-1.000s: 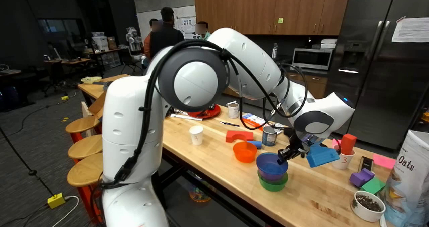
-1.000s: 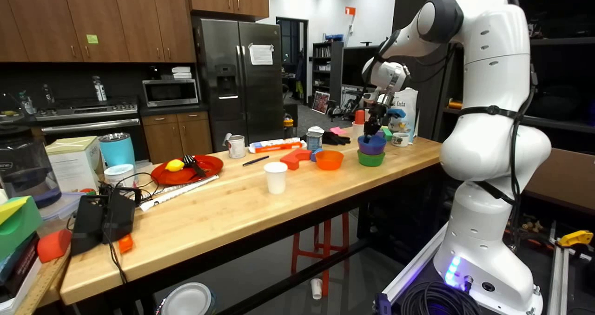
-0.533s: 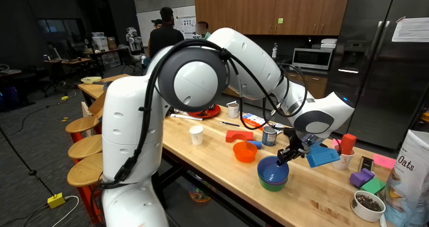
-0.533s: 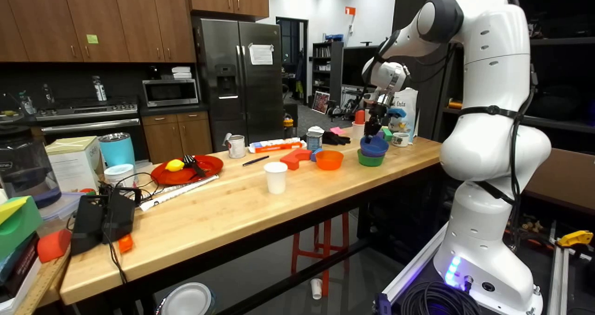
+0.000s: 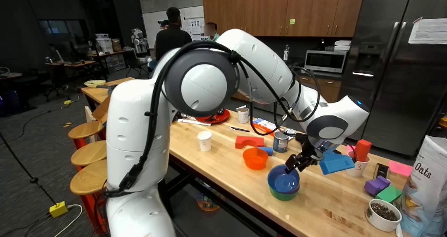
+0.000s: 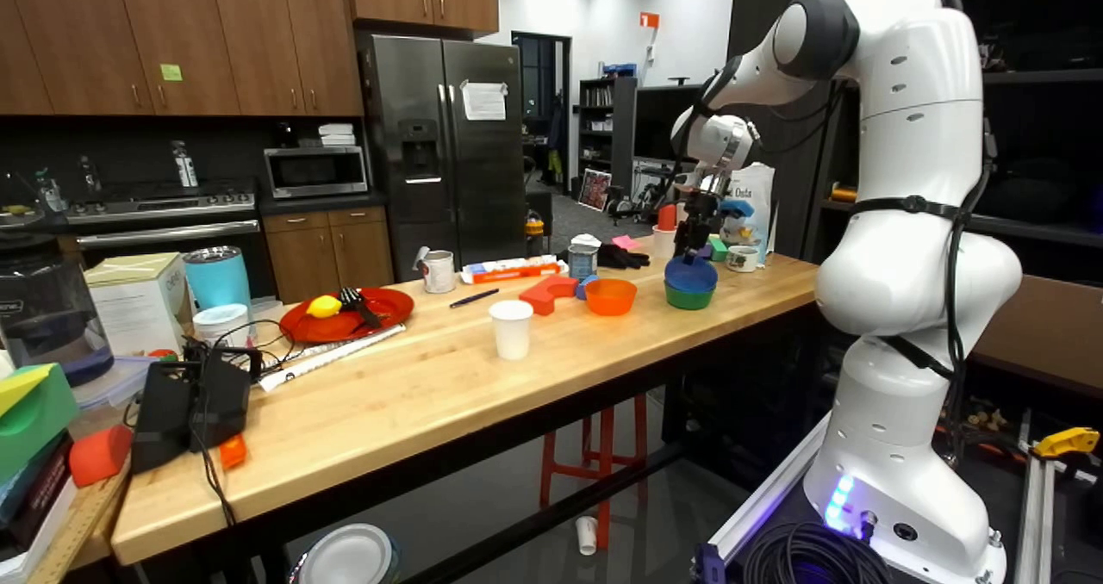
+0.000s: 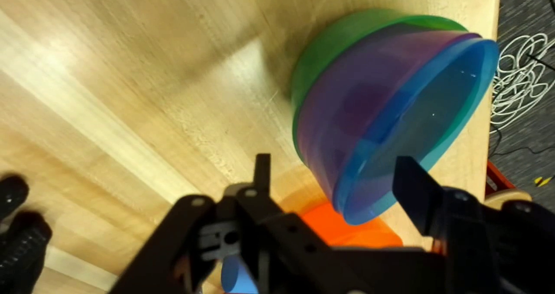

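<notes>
The round translucent blue plastic bowl (image 5: 283,179) is now sitting deeper inside the purple plastic bowl (image 7: 342,99) and green plastic bowl (image 7: 323,49) on the wooden worktop (image 5: 326,195); apparently you are releasing it. Your black fingers (image 7: 416,198) are spreading wide about its rim, pinching nothing; whether they are touching it, I cannot tell.

A blue bowl (image 7: 418,127) is being cupped by a purple bowl (image 7: 351,96), itself being cupped by a green bowl (image 7: 331,47) on the bench (image 7: 130,64). Part of the blue rim is being framed between the spread fingers of the claw (image 7: 334,172), by which an orange bowl (image 7: 351,232) is being partly hidden.
</notes>
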Robot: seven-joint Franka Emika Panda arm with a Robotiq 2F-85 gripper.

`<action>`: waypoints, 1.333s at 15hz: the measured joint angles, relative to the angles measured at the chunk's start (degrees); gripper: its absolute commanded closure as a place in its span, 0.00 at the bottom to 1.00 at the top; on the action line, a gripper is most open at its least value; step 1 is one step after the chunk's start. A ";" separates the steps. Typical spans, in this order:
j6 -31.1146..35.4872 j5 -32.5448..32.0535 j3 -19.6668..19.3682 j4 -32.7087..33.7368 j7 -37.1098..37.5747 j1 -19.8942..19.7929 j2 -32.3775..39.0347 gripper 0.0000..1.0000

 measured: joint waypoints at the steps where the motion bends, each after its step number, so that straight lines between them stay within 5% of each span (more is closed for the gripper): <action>1: 0.00 -0.06 0.00 0.00 0.18 0.00 0.00 0.00; 3: 0.00 -0.07 0.00 0.00 0.69 0.00 0.00 0.05; 4: 0.00 -0.07 0.00 0.00 0.98 0.00 0.00 0.25; 6: 0.00 -0.07 0.00 0.00 1.28 0.00 0.00 0.32; 15: 0.00 -0.07 0.00 0.00 1.43 0.00 0.00 0.99; 20: 0.03 0.06 -0.01 0.00 1.42 -0.07 -0.02 0.99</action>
